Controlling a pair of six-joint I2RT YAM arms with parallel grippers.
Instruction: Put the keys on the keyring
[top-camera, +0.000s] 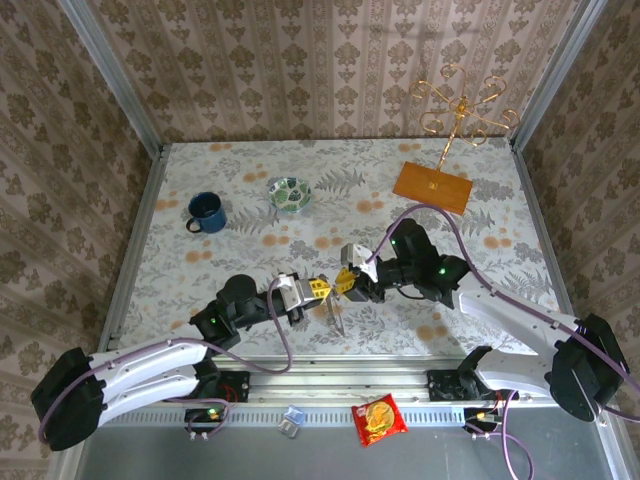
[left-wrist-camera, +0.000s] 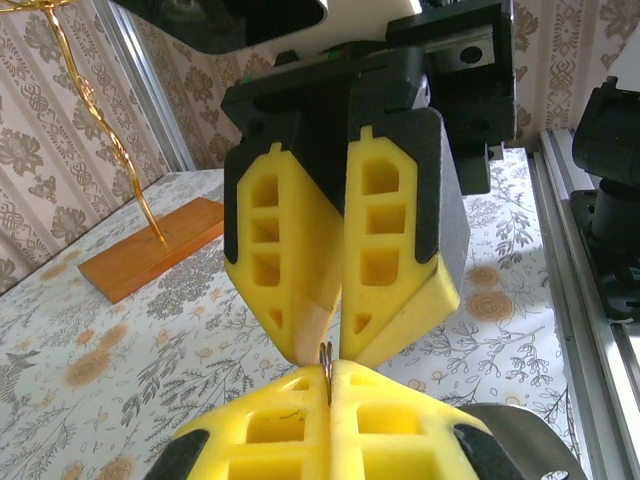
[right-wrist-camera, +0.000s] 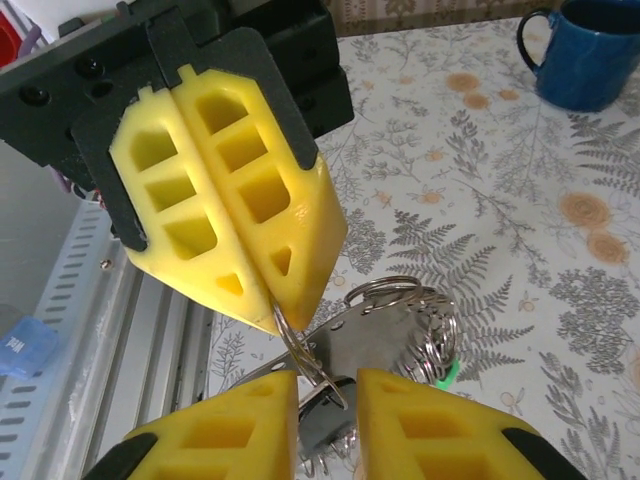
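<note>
Grey wire of the keyring (right-wrist-camera: 432, 335) is clenched in my left hand (right-wrist-camera: 278, 305), steadied above the bench (top-camera: 520, 200) at lower centre of the top view so a key can thread on. My right hand (right-wrist-camera: 327, 382) stands slightly parted at the free end of that wire; whether it grips, I cannot tell. A green key head (right-wrist-camera: 447, 372) hangs at the ring.

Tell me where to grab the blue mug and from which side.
The blue mug stands upright, mouth open, its handle jutting toward the near left. So probably take the rim wall opposite the handle, coming straight down from above, one finger inside and one outside.
</note>
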